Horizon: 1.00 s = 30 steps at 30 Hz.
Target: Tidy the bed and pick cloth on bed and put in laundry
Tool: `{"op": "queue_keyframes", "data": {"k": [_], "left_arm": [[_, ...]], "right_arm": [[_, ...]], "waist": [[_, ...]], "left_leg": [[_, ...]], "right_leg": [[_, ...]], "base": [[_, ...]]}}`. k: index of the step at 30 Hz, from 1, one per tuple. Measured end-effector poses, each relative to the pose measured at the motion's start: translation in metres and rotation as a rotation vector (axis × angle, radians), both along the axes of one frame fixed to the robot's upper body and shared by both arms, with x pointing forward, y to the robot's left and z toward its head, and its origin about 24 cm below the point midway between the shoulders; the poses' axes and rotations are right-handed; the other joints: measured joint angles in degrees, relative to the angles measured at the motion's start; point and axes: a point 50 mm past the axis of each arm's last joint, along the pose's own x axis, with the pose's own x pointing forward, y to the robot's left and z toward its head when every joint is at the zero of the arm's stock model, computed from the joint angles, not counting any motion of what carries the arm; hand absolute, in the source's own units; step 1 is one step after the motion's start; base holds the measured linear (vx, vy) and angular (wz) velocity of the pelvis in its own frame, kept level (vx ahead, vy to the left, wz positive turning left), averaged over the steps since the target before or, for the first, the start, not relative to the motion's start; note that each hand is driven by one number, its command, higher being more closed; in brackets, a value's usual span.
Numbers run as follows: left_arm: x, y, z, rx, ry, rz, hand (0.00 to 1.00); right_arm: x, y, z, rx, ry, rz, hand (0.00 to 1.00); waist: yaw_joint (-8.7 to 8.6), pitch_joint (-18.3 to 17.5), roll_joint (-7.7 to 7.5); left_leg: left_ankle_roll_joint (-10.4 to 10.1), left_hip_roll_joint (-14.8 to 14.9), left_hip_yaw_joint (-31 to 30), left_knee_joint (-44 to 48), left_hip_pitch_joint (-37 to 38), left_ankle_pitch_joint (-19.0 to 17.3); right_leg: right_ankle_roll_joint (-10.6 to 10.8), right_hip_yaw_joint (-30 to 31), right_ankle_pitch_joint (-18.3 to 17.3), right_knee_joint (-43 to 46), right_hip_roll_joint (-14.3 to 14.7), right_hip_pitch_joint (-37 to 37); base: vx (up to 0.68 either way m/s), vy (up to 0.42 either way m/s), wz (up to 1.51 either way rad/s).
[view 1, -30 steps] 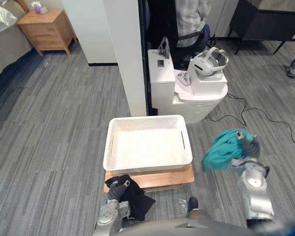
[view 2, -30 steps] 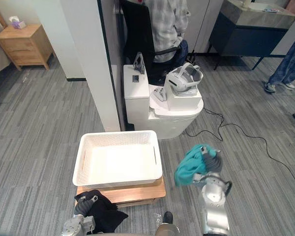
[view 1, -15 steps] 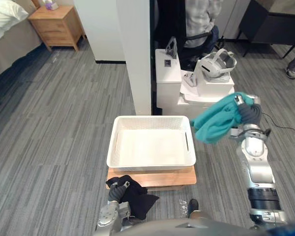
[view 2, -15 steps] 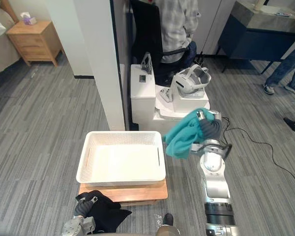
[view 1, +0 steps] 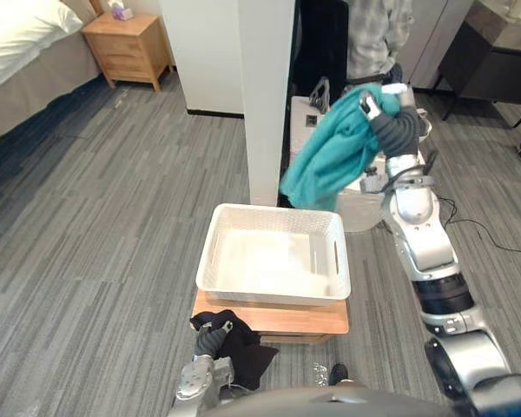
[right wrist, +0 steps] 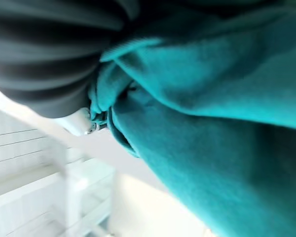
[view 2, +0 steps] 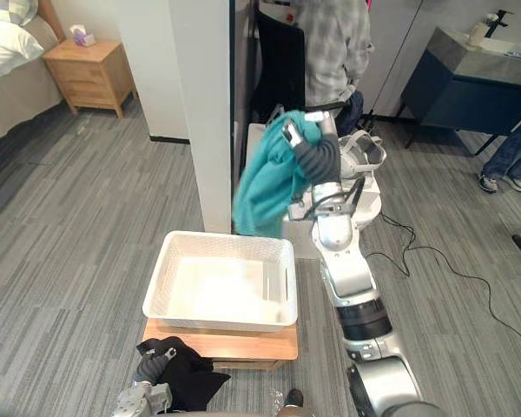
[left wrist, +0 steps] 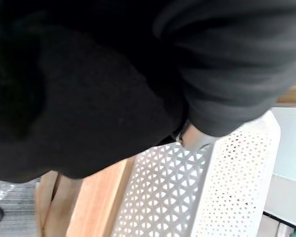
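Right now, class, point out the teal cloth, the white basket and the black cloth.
teal cloth (view 1: 330, 161), left eye view, on its hanging folds.
white basket (view 1: 269, 291), left eye view, on its near wall.
black cloth (view 1: 247, 347), left eye view, on its bunched middle.

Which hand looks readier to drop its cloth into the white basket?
Probably the right hand: it holds the teal cloth high by the basket's far edge; the left hand grips the black cloth low, below its front.

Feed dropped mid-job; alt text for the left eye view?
The right hand holds a teal cloth high by the far side of a white basket on a wooden stand. The left hand grips a black cloth in front of the stand.
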Motion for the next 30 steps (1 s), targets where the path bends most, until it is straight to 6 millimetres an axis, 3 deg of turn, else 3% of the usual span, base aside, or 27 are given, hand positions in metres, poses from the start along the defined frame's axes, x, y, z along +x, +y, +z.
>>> {"op": "queue_keyframes", "data": {"k": [6, 12, 14, 20, 27, 29, 30], "left_arm": [[-0.001, -0.001, -0.002, -0.004, 0.009, -0.007, 1.0], [-0.003, 0.001, -0.005, 0.009, 0.03, -0.023, 1.0], [-0.003, 0.002, -0.005, 0.011, 0.03, -0.025, 1.0], [-0.007, 0.004, -0.006, 0.017, 0.042, -0.024, 1.0], [-0.001, 0.006, -0.004, 0.029, 0.027, -0.033, 1.0], [0.003, 0.006, -0.003, 0.03, 0.013, -0.035, 1.0], [0.004, 0.006, -0.002, 0.03, 0.01, -0.035, 1.0]], "right_arm": [[-0.002, 0.018, 0.006, -0.02, -0.025, 0.079, 1.0], [-0.005, 0.038, -0.007, -0.053, 0.021, 0.162, 1.0], [-0.006, 0.043, -0.021, -0.046, 0.073, 0.183, 1.0], [-0.012, 0.064, -0.086, -0.078, 0.326, 0.262, 1.0], [-0.01, 0.065, -0.118, -0.069, 0.464, 0.243, 1.0], [-0.015, 0.063, -0.145, -0.081, 0.569, 0.217, 1.0], [-0.017, 0.063, -0.149, -0.081, 0.585, 0.214, 1.0]], "waist": [[0.66, -0.7, -0.61], [0.53, -0.7, -0.64], [0.63, -0.7, -0.64], [0.77, -0.5, -0.51], [0.85, 2.7, 0.89], [1.26, 4.1, 1.5], [1.39, 4.1, 1.56]], "left_leg": [[0.0, 0.1, 0.0, -0.1, 0.0, 0.2], [-0.1, 0.1, 0.2, -0.2, 0.2, 0.2], [-0.1, 0.2, 0.2, -0.2, 0.2, 0.2], [-0.3, 0.8, 0.3, -0.3, 0.0, 0.4], [-0.4, 0.8, 0.1, 0.0, -2.2, 0.6], [-0.4, 0.8, 0.0, 0.0, -3.2, 0.6], [-0.4, 0.8, 0.0, 0.1, -3.7, 0.6]], "right_leg": [[-0.1, 0.1, -0.1, 0.0, 0.1, 0.0], [-0.3, 0.3, -0.2, 0.0, 0.2, 0.0], [-0.3, 0.4, -0.2, 0.0, 0.3, 0.0], [-0.6, 0.5, -0.4, 0.0, 0.9, -0.4], [-0.6, 0.5, -0.4, 0.1, 0.9, -2.5], [-0.6, 0.5, -0.4, 0.2, 0.8, -3.3], [-0.6, 0.4, -0.4, 0.2, 0.8, -3.8]], "base": [[0.0, 0.0, 0.0], [0.0, 0.0, 0.0], [0.0, 0.0, 0.0], [0.0, 0.0, 0.0], [0.0, -0.002, 0.01], [0.0, 0.0, 0.0], [0.04, 0.006, 0.02]]}}
